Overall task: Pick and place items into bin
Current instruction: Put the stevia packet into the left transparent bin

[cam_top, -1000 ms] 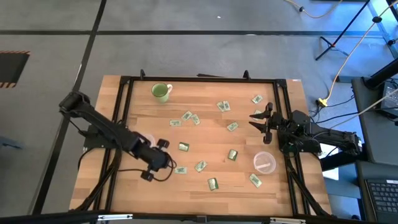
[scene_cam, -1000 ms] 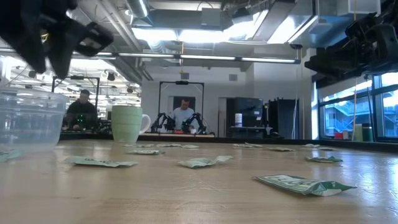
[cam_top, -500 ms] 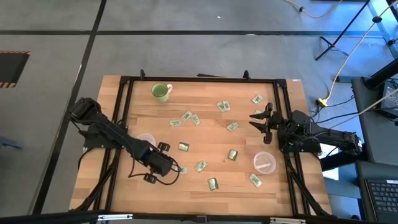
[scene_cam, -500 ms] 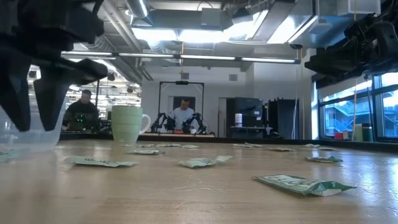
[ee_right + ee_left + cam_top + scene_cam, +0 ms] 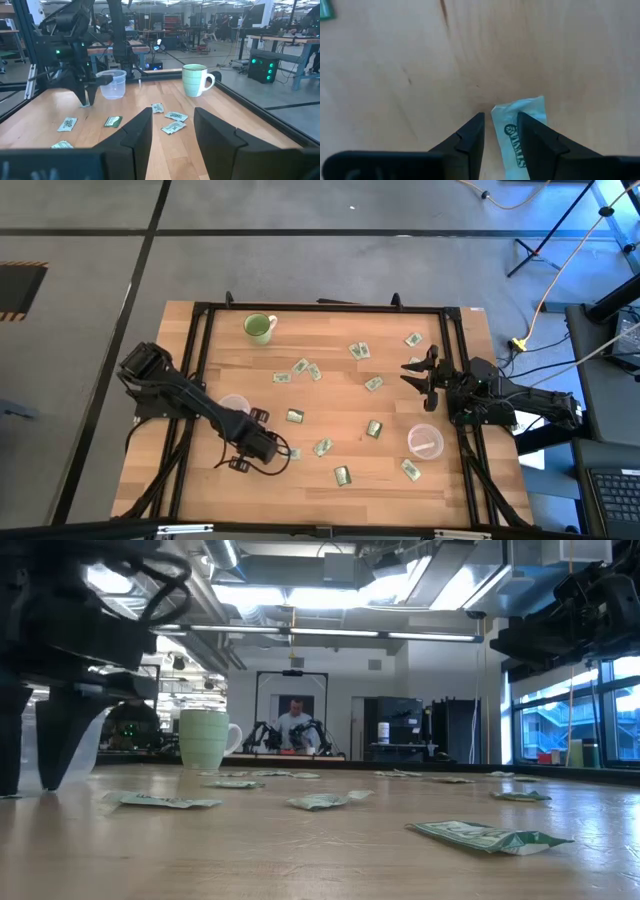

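Note:
Several small green-and-white packets (image 5: 322,447) lie flat across the wooden table. My left gripper (image 5: 276,450) points down near the table's near-left part, open, with its fingertips low over the table. The end of one packet (image 5: 520,132) lies between and beside those fingertips (image 5: 499,122). In the low view the same gripper (image 5: 30,780) reaches down to the tabletop. My right gripper (image 5: 418,370) waits open at the table's right side, above the table (image 5: 172,135). My left gripper comes from above, pointing down, with its fingers at one end of the packet (image 5: 512,115), which lies flat on the table. One finger (image 5: 535,140) covers part of the wrapper. Whether either finger touches it, I cannot tell.
One clear plastic cup (image 5: 235,405) stands just beyond my left gripper, and another (image 5: 425,442) stands near the right side. A light-green mug (image 5: 258,327) is at the far left. A black frame (image 5: 320,308) runs around the table. People show in the room behind.
My left gripper has come almost straight down, until its fingertips are close to the table at a packet. The packets and the right arm have stayed where they were.

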`<state>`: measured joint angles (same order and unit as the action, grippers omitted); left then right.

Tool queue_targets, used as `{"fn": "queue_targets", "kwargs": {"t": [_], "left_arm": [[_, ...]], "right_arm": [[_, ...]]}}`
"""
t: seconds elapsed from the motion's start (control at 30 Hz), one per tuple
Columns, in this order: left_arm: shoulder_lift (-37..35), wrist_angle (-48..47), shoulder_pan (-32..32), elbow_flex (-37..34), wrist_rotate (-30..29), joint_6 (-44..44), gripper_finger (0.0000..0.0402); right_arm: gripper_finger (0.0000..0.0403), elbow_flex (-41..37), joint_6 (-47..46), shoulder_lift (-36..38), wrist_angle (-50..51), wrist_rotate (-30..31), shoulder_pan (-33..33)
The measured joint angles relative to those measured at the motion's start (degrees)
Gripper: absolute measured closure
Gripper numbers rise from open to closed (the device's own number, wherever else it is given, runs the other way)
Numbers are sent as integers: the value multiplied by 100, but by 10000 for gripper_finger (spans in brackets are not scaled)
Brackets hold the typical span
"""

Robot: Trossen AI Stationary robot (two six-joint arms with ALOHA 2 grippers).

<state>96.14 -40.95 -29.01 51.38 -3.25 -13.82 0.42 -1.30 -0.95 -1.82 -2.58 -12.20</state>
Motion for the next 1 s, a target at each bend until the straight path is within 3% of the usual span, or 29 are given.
{"fn": "queue_targets", "kwargs": {"t": [0.63, 1.0], "left_arm": [[-67, 8, 141, -33, 195, 409, 397], [-1275, -40, 278, 474, -208, 378, 399]], "right_arm": [[253, 0, 20, 0, 2, 1, 0], [253, 0, 24, -2, 2, -1, 0]]}}
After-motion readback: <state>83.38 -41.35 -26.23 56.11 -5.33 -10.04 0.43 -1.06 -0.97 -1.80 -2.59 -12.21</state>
